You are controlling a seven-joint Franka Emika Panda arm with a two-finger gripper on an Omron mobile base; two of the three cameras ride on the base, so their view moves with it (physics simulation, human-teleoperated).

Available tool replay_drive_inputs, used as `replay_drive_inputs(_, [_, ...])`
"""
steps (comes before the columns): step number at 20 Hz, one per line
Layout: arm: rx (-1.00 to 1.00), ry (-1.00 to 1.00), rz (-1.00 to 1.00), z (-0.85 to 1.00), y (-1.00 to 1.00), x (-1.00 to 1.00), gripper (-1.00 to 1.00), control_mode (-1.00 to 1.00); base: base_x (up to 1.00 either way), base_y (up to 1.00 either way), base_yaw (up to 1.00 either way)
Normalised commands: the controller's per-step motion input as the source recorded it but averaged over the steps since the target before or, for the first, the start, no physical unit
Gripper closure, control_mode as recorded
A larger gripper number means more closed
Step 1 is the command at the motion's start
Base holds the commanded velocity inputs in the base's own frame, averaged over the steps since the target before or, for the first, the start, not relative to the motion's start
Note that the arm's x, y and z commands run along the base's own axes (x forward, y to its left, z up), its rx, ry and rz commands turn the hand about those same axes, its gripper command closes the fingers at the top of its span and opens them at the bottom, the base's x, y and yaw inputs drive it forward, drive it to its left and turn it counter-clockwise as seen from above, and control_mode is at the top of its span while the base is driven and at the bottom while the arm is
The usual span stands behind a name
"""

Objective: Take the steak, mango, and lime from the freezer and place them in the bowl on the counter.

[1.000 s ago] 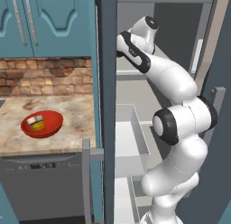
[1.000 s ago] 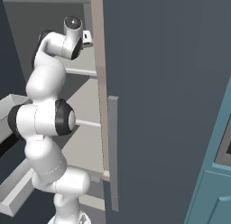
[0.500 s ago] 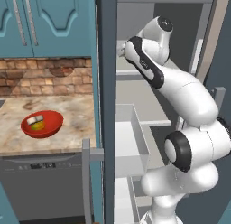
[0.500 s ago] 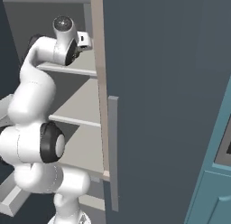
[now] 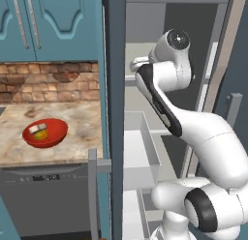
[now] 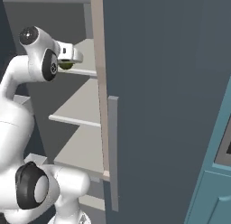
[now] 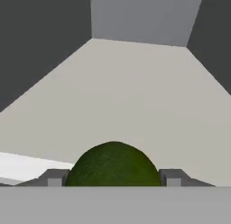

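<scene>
The dark green lime (image 7: 113,164) sits between my gripper's (image 7: 113,179) two finger tips, which press on its sides, over the light grey upper shelf (image 7: 135,92) of the freezer (image 6: 162,83). From the right base view the gripper (image 6: 67,60) is at the shelf's front edge with the lime (image 6: 66,65) just under it. The red bowl (image 5: 45,133) stands on the counter (image 5: 72,137) at the left. It holds the pale-rimmed steak (image 5: 38,128) and the yellow mango (image 5: 41,135).
The open freezer door (image 6: 171,105) with its grey handle (image 6: 113,151) stands close on the right. A white pull-out drawer (image 5: 140,147) juts out below the shelves. Teal cabinets (image 5: 48,26) hang above the brick wall, and a dark dishwasher (image 5: 43,195) is under the counter.
The arm has swung its elbow over and down. The hand has drawn back toward the front of the upper shelf, with the lime still between the fingers.
</scene>
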Motion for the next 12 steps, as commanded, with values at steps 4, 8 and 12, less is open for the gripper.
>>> replay_drive_inputs(4, [0.0,0.04,-0.23,0.0,-0.22,-1.0,1.0,-1.0,0.0,0.0,0.0])
replay_drive_inputs(8, [0.0,0.17,-0.02,-0.03,-0.37,-1.0,1.0,-1.0,0.0,0.0,0.0])
replay_drive_inputs(12, [0.0,0.32,0.0,-0.1,-0.33,-1.0,1.0,-1.0,0.0,0.0,0.0])
